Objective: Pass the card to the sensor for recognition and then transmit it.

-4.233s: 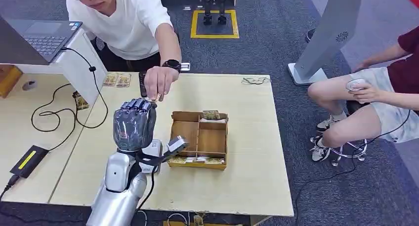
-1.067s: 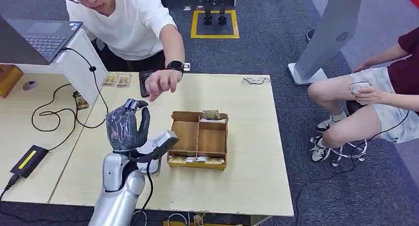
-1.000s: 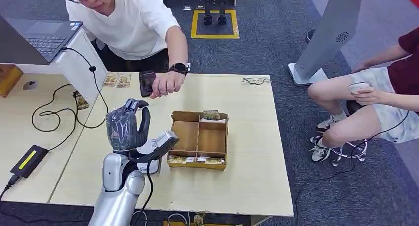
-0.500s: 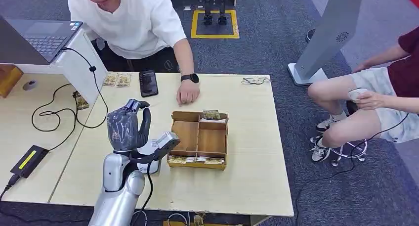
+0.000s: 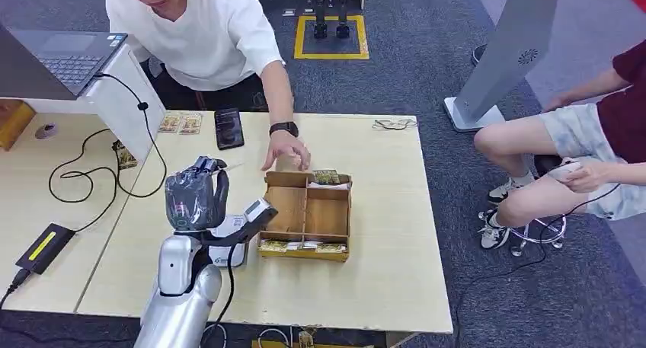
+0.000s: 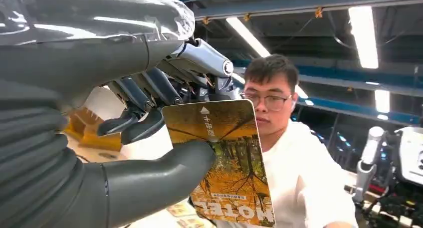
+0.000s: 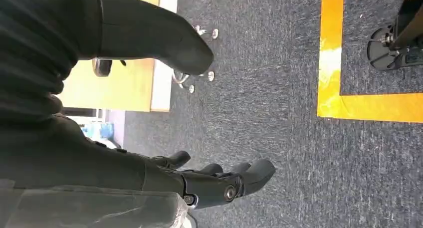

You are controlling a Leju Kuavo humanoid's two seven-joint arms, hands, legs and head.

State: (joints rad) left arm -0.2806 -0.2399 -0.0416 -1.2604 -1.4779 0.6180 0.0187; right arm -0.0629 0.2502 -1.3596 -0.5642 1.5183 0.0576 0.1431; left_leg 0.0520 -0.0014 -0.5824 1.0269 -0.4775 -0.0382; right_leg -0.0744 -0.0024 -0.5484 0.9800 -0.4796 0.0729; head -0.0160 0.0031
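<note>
Left wrist view shows your left hand (image 6: 149,113) pinching the card (image 6: 222,163) by its edge left of the tray (image 5: 306,211); it looks thin, stiff and slippery, so grip its edges. Right hand (image 7: 219,180) hangs loosely spread, holding nothing.

A: What did the left arm (image 5: 179,295) look like?
B: Silver shell, black cable alongside. The left hand (image 5: 196,199) had a glossy grey back, ribbed cover, darker fingers (image 6: 144,88).
</note>
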